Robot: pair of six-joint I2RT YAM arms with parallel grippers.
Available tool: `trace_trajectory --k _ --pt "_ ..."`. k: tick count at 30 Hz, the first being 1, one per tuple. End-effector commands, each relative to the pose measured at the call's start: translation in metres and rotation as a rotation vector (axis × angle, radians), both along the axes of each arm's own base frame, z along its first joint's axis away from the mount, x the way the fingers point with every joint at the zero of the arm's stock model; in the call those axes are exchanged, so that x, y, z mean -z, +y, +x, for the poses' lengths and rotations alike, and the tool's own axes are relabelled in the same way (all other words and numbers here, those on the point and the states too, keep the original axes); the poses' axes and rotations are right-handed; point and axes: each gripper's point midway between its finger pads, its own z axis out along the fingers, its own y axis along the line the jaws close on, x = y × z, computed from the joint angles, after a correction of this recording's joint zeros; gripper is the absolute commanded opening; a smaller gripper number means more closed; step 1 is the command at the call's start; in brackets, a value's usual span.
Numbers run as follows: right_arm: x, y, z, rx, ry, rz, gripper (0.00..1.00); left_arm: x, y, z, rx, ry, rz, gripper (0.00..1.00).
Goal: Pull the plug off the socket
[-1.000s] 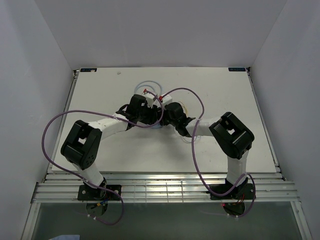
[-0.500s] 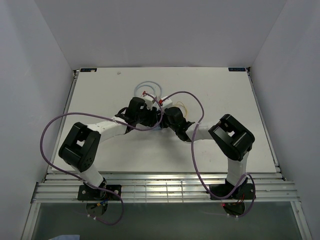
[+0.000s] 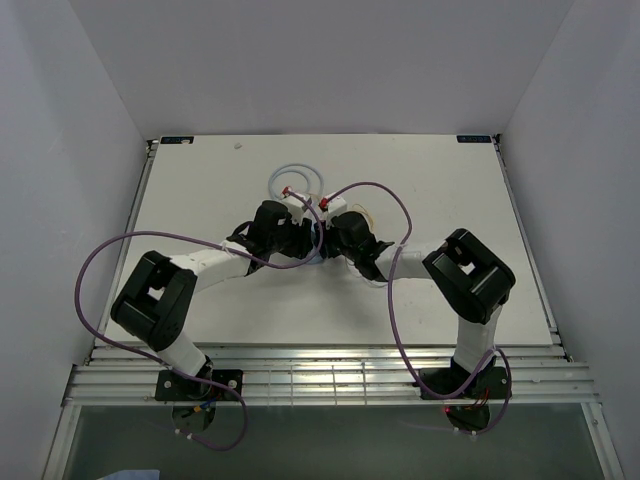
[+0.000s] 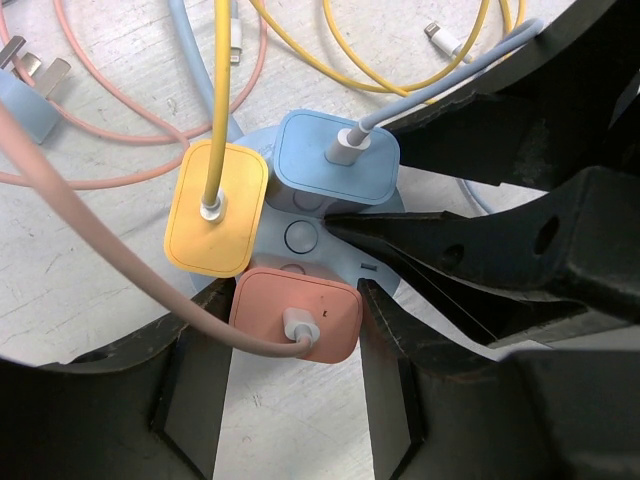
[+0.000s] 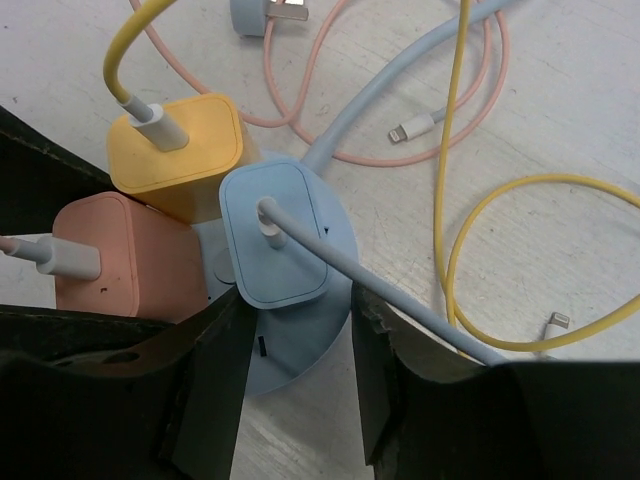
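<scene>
Left wrist view centres the socket [image 4: 300, 240], a pale-blue puck carrying a yellow plug [image 4: 215, 208], a blue plug [image 4: 335, 155] and a salmon plug [image 4: 295, 315]; the left fingers [image 4: 195, 400] are closed on the salmon plug's sides, while the right fingers [image 5: 210, 370] flank the puck's rim beside the blue plug, clamped or not I cannot tell. The grasp looks set and the pull not begun, so the next move calls for drawing one plug straight out while the puck is held down. Loose cords [image 5: 560, 180] trail over the white bench [image 3: 200, 190], boxed in by plain white walls [image 3: 320, 60].
</scene>
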Motion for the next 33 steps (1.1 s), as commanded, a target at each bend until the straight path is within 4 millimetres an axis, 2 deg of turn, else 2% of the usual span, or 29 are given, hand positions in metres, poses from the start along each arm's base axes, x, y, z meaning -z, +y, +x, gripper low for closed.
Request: trace_trajectory --k 1,7,11,17,22,28,29,31,33 --pt "0.113 -0.057 -0.098 -0.052 0.463 -0.253 0.49 -0.035 -0.017 -0.004 0.037 -0.051 -0.108 0.0" --pt "0.1 -0.045 -0.089 -0.062 0.458 -0.198 0.58 -0.038 -0.023 -0.008 0.068 -0.042 -0.129 0.0" --pt "0.104 -0.038 -0.083 -0.06 0.468 -0.188 0.58 -0.047 -0.032 -0.014 0.129 -0.045 -0.17 0.0" --pt "0.12 -0.042 -0.09 -0.06 0.499 -0.209 0.5 -0.059 -0.044 -0.015 0.202 -0.059 -0.196 0.0" --pt "0.133 -0.051 -0.101 -0.086 0.519 -0.244 0.36 -0.065 -0.051 -0.012 0.242 -0.081 -0.186 0.0" --pt "0.144 -0.065 -0.108 -0.087 0.528 -0.314 0.35 -0.069 -0.063 -0.012 0.282 -0.111 -0.155 0.0" --pt "0.146 -0.066 -0.11 -0.087 0.53 -0.323 0.35 -0.072 -0.064 -0.004 0.265 -0.147 -0.12 0.0" --pt "0.148 -0.07 -0.112 -0.087 0.532 -0.339 0.33 -0.066 -0.07 -0.007 0.274 -0.156 -0.054 0.0" --pt "0.148 -0.07 -0.113 -0.088 0.532 -0.339 0.32 -0.059 -0.069 -0.002 0.27 -0.19 0.023 0.0"
